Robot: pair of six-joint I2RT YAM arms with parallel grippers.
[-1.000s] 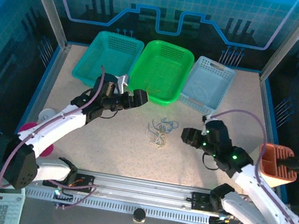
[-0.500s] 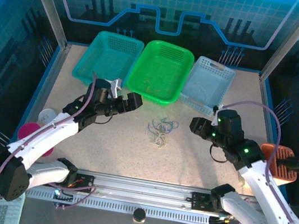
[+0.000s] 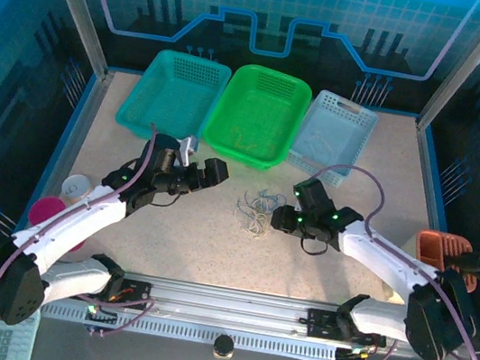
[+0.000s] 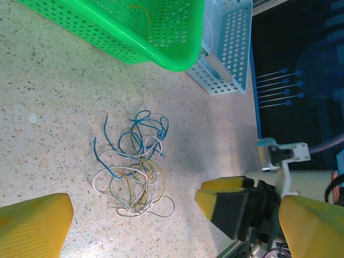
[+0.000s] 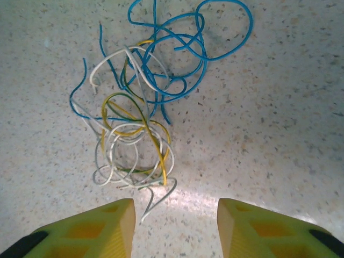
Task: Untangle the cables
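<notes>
Lying in a loose clump on the speckled table [image 5: 290, 118], the cables [image 5: 137, 123] are sitting just ahead of the right gripper [image 5: 176, 215]. Its fingers are standing moderately apart with nothing between them, and a white tail is reaching almost to one fingertip. We are judging this as the approach for a first pick (no strand is lifted yet). The left gripper [image 3: 214, 171] is hovering farther off on the clump's other side, spread wide and empty. Next, we are thinking, the right fingers need to drop onto one outlying strand, probably that white tail, and pinch it alone.
</notes>
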